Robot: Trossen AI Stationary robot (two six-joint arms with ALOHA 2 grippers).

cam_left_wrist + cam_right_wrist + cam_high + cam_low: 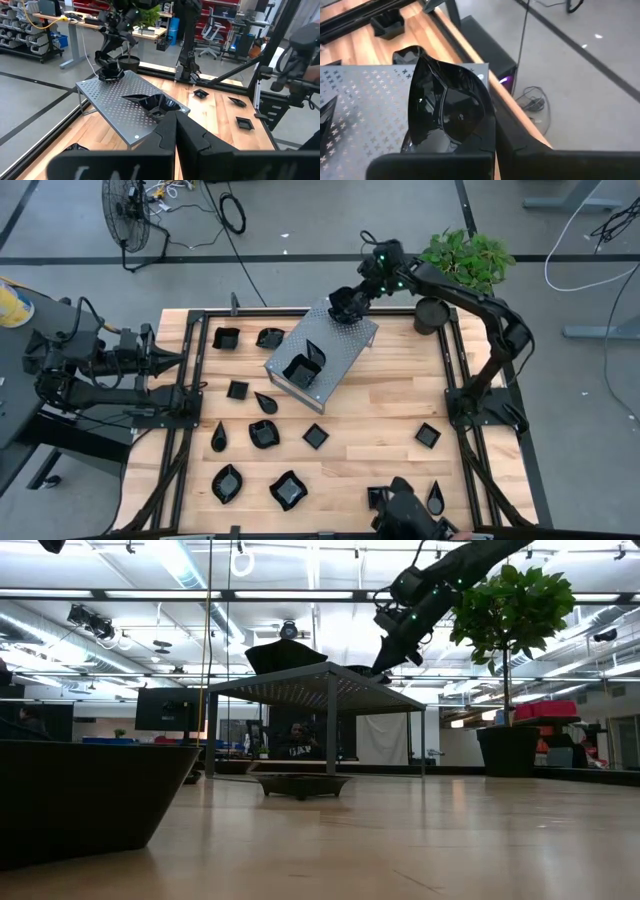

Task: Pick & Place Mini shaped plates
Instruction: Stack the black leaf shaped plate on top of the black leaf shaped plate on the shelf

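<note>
Gripping a glossy plate (451,112) above the grey box's (345,345) one-o'clock corner, right gripper (345,304) clamps it; only the right wrist view shows its tip pointing away.

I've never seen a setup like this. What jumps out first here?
The right gripper, shut on a glossy black plate, hangs over the far end of a grey perforated metal box at the table's middle. Two plates already sit on the box, and many more dot the wooden table. The left gripper waits shut at the left edge.

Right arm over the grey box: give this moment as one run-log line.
right gripper: shut on black dish | over grey metal box far end | left gripper: shut, idle at table's left edge
</note>
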